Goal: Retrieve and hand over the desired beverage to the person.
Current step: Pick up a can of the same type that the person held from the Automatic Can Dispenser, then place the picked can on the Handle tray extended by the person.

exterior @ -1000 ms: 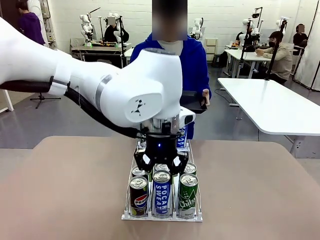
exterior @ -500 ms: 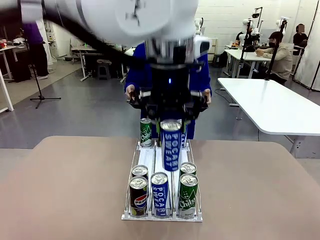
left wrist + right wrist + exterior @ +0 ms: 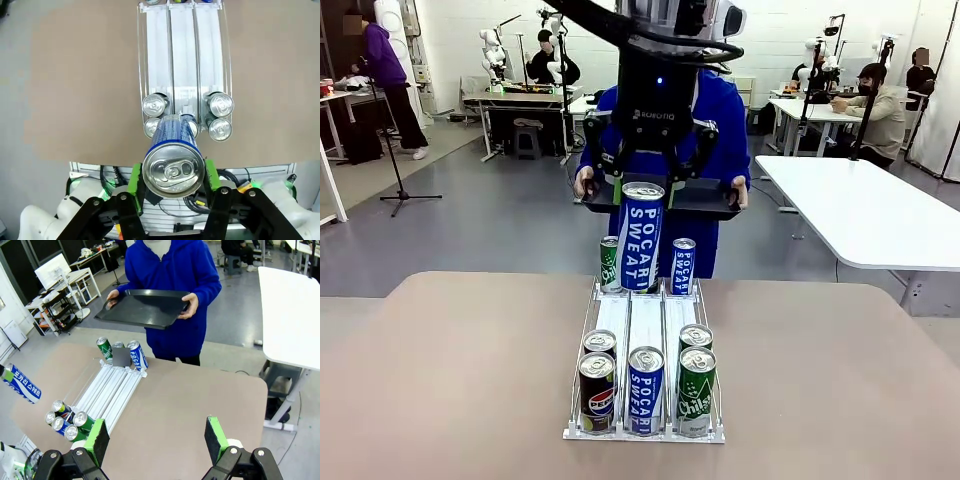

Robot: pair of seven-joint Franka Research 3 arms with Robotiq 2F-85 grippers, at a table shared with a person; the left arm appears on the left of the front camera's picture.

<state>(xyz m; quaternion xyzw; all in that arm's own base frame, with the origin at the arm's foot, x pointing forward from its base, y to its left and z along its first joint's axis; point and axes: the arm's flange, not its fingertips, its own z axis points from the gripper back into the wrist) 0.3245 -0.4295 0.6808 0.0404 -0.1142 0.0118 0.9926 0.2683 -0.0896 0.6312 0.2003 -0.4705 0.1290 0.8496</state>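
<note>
My left gripper is shut on a blue Pocari Sweat can, which hangs upright high above the front end of the wire can rack. In the left wrist view the can sits between the green pads, top facing the camera. Behind it the person in a blue hoodie holds a black tray with both hands at the table's far edge. My right gripper stands open and empty above the table, off to the rack's side. From there the person, tray and held can show.
The rack's front row holds a Pepsi can, a Pocari can and a green Chilsung can, with more cans behind and at the far end. The brown table lies bare on both sides. A white table stands at right.
My left gripper has risen from the rack's front with the Pocari Sweat can and carried it almost straight up. Another Pocari can now stands at the middle lane's front.
</note>
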